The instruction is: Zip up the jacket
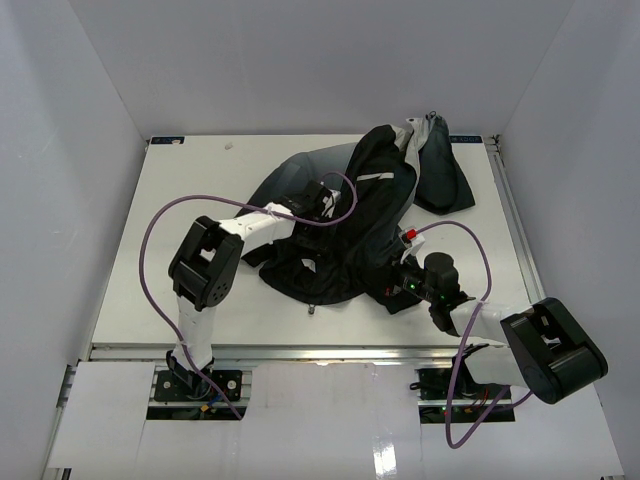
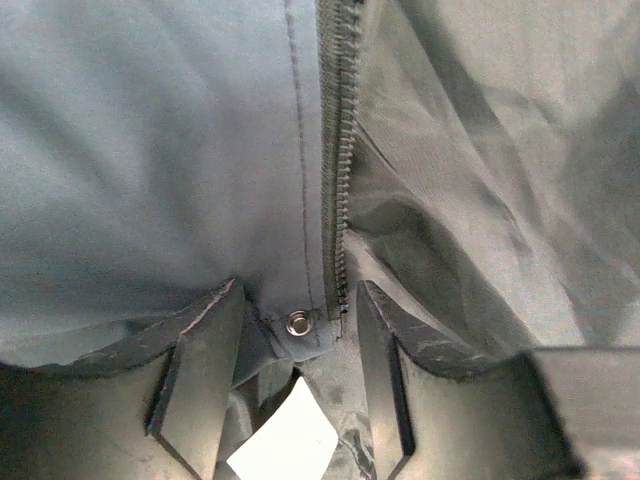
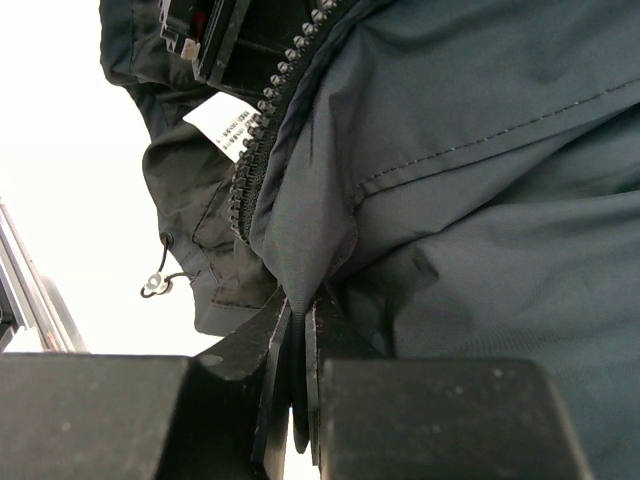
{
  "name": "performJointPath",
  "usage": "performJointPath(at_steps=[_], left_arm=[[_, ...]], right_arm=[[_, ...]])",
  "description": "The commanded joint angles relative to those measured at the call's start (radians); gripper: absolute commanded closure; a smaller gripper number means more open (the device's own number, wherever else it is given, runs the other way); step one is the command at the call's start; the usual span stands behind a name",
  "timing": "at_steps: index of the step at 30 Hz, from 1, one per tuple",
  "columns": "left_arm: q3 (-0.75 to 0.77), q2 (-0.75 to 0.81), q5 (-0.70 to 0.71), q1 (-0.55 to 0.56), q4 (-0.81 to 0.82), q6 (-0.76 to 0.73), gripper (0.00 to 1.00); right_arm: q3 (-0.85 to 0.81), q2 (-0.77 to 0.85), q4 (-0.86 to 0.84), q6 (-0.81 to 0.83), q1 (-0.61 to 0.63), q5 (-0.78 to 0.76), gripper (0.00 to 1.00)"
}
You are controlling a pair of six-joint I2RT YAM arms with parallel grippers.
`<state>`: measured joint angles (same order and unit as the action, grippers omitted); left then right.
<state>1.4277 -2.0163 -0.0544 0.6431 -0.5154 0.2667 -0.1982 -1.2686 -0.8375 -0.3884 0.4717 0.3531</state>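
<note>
The dark jacket (image 1: 345,215) lies crumpled in the middle of the white table (image 1: 200,200). My left gripper (image 1: 325,203) hovers over its middle. In the left wrist view that gripper (image 2: 300,292) is open, and its fingers (image 2: 210,345) stand either side of a fabric corner with a metal snap (image 2: 298,322). The zipper teeth (image 2: 338,180) run up from that corner. My right gripper (image 1: 396,272) is at the jacket's near right edge. In the right wrist view it (image 3: 302,306) is shut on a fold of the jacket (image 3: 470,200) beside another row of zipper teeth (image 3: 262,135).
A white care label (image 3: 226,124) and a drawcord toggle (image 3: 154,284) hang from the jacket's edge. One dark sleeve (image 1: 440,170) trails toward the far right corner. White walls enclose the table on three sides. Purple cables (image 1: 160,215) loop off both arms.
</note>
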Motion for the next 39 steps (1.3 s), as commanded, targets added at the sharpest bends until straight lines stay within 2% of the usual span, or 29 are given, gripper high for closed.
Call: performJointPath(at_steps=[1,12,27,39], left_arm=[[-0.026,0.023,0.018,0.003,-0.069,0.006,0.38],[-0.004,0.018,0.139,0.016,-0.144,0.023,0.37],[0.048,0.091,0.196,0.030,-0.178,-0.004,0.38],[0.078,0.126,0.183,0.032,-0.185,-0.028,0.36]], right_arm=[[0.000,0.017,-0.032,0.009,-0.002,-0.005,0.92],[-0.009,0.042,-0.011,0.014,-0.004,-0.008,0.92],[-0.020,0.030,-0.005,0.016,-0.004,-0.005,0.92],[-0.024,0.011,-0.006,0.019,-0.003,-0.002,0.92]])
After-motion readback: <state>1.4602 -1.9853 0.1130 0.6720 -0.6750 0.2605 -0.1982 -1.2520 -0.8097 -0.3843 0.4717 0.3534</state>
